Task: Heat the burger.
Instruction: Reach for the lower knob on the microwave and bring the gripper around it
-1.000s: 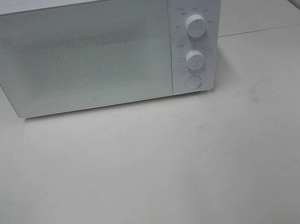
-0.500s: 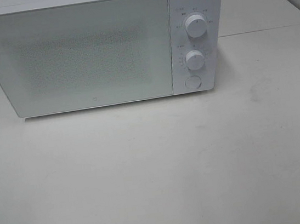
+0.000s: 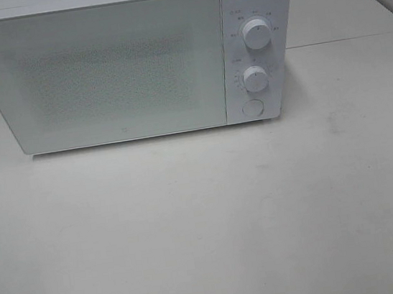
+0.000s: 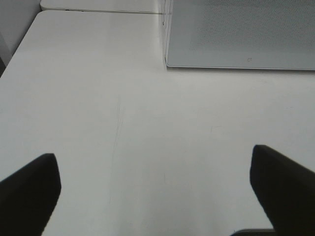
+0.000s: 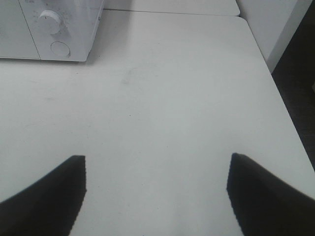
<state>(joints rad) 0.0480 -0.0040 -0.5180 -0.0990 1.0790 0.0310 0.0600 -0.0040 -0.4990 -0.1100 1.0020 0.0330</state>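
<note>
1. The white microwave (image 3: 114, 71) is sitting at the far side of the pale table (image 3: 207, 225). Its door (image 3: 100, 73) is lying flush and closed across the front.
2. The burger is showing in no view. The speckled window in the door is giving away nothing behind it, so where the burger lies cannot be told.
3. The panel beside the door is carrying an upper knob (image 3: 257, 33), a lower knob (image 3: 254, 78) and a round button (image 3: 252, 108) beneath them.
4. The left gripper (image 4: 153, 160) is hanging over the table in front of the end of the door that lies away from the knobs.
5. Its two dark fingers (image 4: 29, 191) are standing as wide apart as they go. They are clamping nothing, and only bare table with a faint thin scratch (image 4: 117, 123) is showing between them.
6. The right gripper (image 5: 157, 161) is hanging over the table out past the knob side of the microwave, well apart from the panel.
7. Its fingers (image 5: 261, 196) are also spread well apart and are holding nothing. Only plain tabletop is showing in the gap.
8. A faint grey smudge (image 5: 125, 78) is marking the table between the right gripper and the round button.
</note>
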